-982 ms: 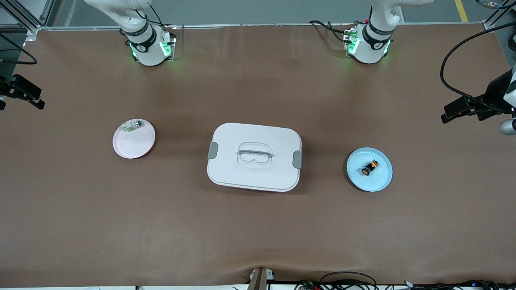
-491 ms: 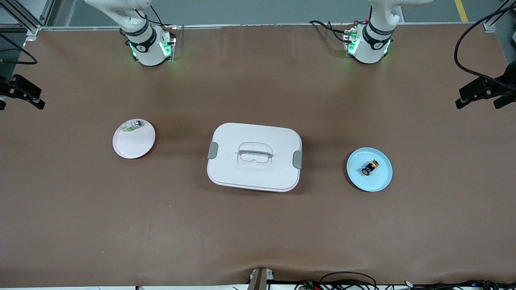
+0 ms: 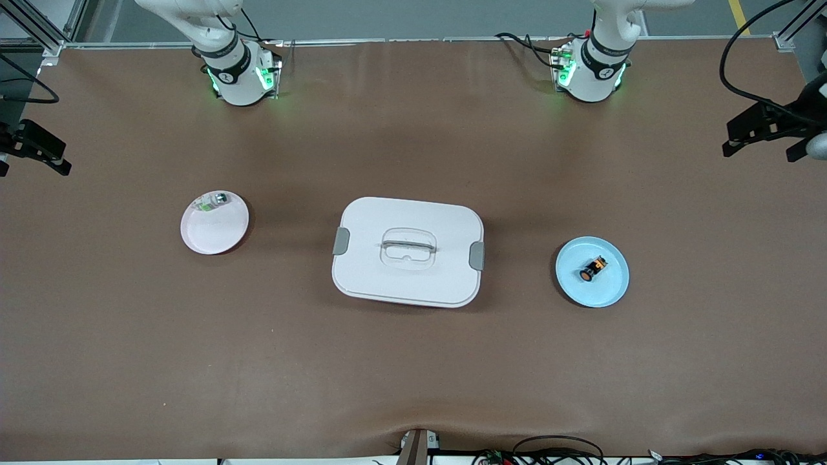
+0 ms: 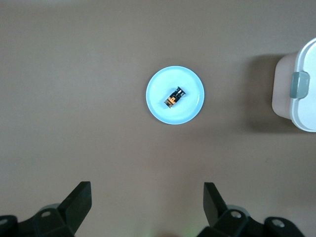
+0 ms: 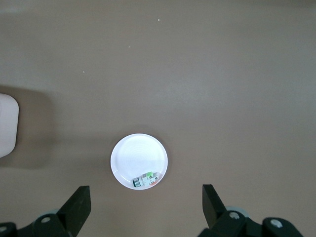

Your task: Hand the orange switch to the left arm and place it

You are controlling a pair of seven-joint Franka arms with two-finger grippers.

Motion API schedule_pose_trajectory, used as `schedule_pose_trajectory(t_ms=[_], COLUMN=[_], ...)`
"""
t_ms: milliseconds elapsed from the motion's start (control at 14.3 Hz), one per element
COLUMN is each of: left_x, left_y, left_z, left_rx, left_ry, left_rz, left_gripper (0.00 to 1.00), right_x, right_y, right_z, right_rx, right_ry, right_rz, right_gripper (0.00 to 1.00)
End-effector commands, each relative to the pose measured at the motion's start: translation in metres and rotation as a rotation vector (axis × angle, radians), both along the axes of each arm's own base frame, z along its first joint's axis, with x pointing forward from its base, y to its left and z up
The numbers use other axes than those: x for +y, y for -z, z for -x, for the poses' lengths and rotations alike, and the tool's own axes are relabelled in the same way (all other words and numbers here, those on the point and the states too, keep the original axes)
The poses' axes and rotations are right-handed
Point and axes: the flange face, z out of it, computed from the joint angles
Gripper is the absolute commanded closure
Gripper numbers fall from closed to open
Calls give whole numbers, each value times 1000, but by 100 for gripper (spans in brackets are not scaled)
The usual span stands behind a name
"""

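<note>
The orange switch (image 3: 593, 268) lies on its side on a light blue plate (image 3: 610, 287), toward the left arm's end of the table. In the left wrist view the orange switch (image 4: 173, 97) is small and far below. My left gripper (image 4: 146, 190) is open and empty, high above the table beside that plate. The white box (image 3: 407, 252) sits with its lid on in the middle of the table, between the two plates. My right gripper (image 5: 146, 193) is also open and empty, high over the table near a white plate (image 5: 139, 153).
A pale plate (image 3: 216, 232) toward the right arm's end holds a small clear-green and silver part (image 3: 213, 202). The two arm bases (image 3: 236, 71) (image 3: 591, 68) stand along the back edge. Cables lie at the front edge (image 3: 555, 449).
The left arm's black hand at its end of the table has shifted toward the robots' side. The right arm, switch, box and plates have not moved.
</note>
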Motion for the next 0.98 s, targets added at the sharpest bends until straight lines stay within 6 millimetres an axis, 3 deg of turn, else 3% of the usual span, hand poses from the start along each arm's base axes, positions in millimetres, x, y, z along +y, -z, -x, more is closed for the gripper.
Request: schedule_pose_trajectory(t_ms=[0,912], left_x=[-22,-58], left_y=[-2,9], left_z=[10,17], left_rx=[2,40], left_ry=[42,89], left_rz=[-26,-27], left_gripper=[0,0], right_x=[-5,-1], right_y=[-5,-3], right_z=[-2,-3], right_rx=[2,5], right_ry=[17,9], right_rz=[-4,-5], right_gripper=[0,0])
